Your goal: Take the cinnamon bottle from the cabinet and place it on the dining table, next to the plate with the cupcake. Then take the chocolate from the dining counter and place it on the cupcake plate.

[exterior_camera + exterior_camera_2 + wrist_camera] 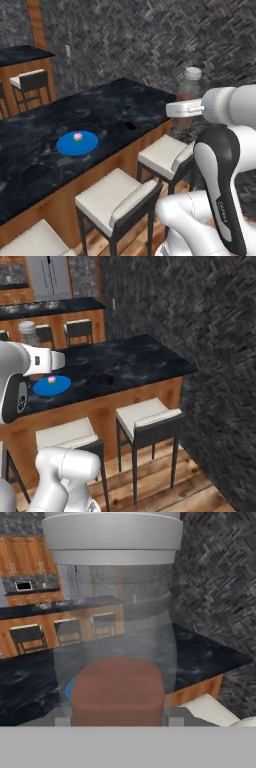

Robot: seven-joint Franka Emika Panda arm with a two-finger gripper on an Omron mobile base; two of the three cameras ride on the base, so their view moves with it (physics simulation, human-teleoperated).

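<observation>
Cinnamon bottle hangs in the air past the right end of the counter, upright, with its pale cap on top and red-brown powder filling its lower part. The claw holds it at mid-height, its white hand reaching in from the right; the fingers themselves show on both sides of the glass in the hand view, and the bottle has nothing under it, so the claw is clamped on it.

Going from left to right in the left base view: a blue plate lies flat on the dark marbled counter, with a small pink-topped cupcake at its middle. Further right, near the counter's front edge, lies a small dark flat piece, the chocolate, well apart from the plate. Then comes the bottle, off the counter and above a white-seated stool.

In the right base view the bottle's cap shows just above the white arm at the far left, with the plate below and to its right, and the chocolate further right on the counter.

In the hand view the clear bottle stands very close, its brown powder low and its wide grey cap at the top.
</observation>
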